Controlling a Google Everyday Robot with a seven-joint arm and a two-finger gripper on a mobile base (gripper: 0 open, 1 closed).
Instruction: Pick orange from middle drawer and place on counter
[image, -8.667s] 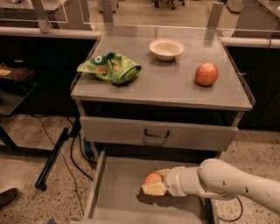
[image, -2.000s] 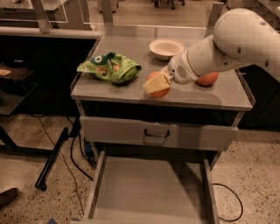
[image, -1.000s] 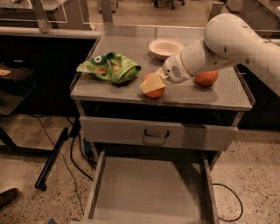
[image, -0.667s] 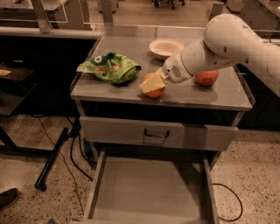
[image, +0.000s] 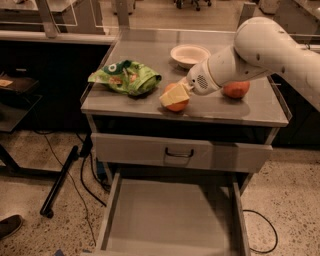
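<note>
The orange sits low on the counter, near its front edge at the middle. My gripper reaches in from the right on a white arm and is opening around the orange, its cream fingers covering the fruit's top and left side. The middle drawer stands pulled out below, with nothing in it.
A red apple lies on the counter behind my wrist. A white bowl stands at the back and a green chip bag lies at the left. The top drawer front with its dark handle is closed.
The orange has gone from the open drawer up onto the counter in my gripper. Over the last second the gripper has barely moved, settling slightly left and down.
</note>
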